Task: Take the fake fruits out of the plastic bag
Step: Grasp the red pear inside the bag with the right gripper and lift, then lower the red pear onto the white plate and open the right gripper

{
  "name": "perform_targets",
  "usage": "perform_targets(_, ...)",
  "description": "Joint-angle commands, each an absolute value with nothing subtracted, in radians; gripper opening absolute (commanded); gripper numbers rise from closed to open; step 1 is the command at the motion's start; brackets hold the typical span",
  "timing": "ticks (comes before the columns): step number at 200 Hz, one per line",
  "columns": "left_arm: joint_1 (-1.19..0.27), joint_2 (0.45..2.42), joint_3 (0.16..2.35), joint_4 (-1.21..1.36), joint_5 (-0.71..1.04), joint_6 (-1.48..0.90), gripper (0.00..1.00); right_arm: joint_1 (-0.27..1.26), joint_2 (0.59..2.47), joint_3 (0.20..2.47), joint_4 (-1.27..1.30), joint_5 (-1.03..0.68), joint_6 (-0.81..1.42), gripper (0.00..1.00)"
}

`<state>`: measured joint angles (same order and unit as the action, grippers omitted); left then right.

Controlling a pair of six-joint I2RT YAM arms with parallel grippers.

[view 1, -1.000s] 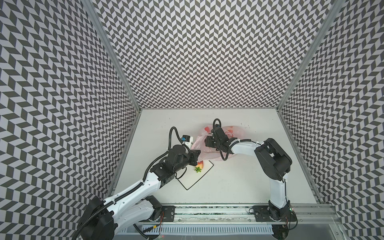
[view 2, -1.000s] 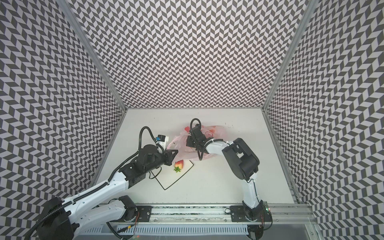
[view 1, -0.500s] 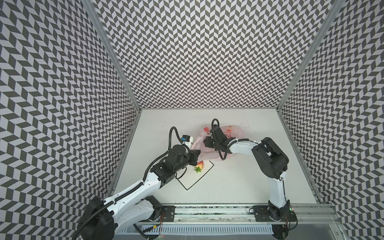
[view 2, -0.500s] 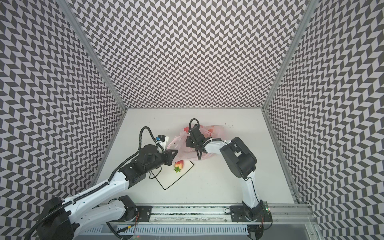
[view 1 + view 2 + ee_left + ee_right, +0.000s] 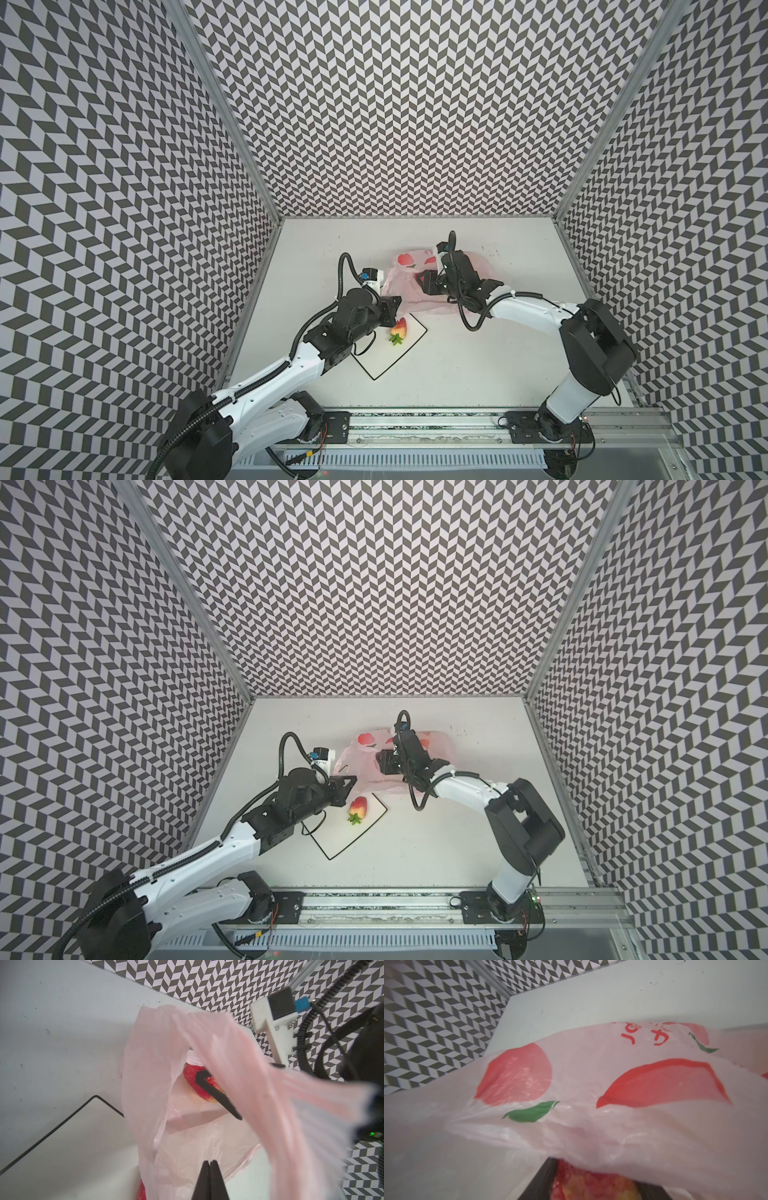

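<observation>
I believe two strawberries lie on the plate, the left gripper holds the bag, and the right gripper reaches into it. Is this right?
Not quite: only one strawberry lies on the plate, as both top views show. The rest stands: the left gripper holds the bag, and the right gripper reaches into it.

Both top views are taken from high above the front rail (image 5: 415,419), angled down over the counter (image 5: 478,365) toward the back wall (image 5: 415,124); nearly the same field is shared, slightly shifted sideways. The left wrist view is taken close along the left gripper (image 5: 209,1162) into the plastic bag (image 5: 145,1064). The right wrist view is pressed nearer still against that bag, the counter's far corner seen beyond.
</observation>
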<state>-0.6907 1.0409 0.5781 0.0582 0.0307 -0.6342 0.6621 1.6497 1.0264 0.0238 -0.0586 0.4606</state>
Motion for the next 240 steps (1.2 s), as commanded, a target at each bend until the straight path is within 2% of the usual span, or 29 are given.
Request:
perform_targets(1, -0.674, 1.052, 0.593, 0.112, 0.034, -0.653, 0.00, 0.657, 1.571, 0.979, 0.100, -0.166, 0.363, 0.33)
perform_targets(31, -0.645, 1.078, 0.614, 0.118, 0.071, -0.631, 0.00, 0.661, 1.461, 0.907, 0.153, -0.315, 0.268, 0.33)
perform_targets(70, -0.598, 1.110, 0.636, 0.135, 0.126, -0.612, 0.00, 0.709, 1.309, 0.846, 0.162, -0.365, 0.158, 0.33)
perform_targets(99, -0.563, 1.143, 0.654, 0.151, 0.165, -0.597, 0.00, 0.824, 1.245, 0.827, 0.106, -0.334, 0.061, 0.33)
perform_targets(125, -0.533, 1.166, 0.665, 0.163, 0.190, -0.590, 0.00, 0.978, 1.222, 0.746, 0.124, -0.202, 0.023, 0.34)
perform_targets(178, -0.506, 1.173, 0.673, 0.154, 0.205, -0.585, 0.00, 1.182, 1.400, 0.672, 0.330, 0.035, 0.118, 0.34)
perform_targets(240, -0.502, 1.142, 0.675, 0.123, 0.192, -0.578, 0.00, 1.240, 1.715, 0.825, 0.388, 0.270, 0.144, 0.34)
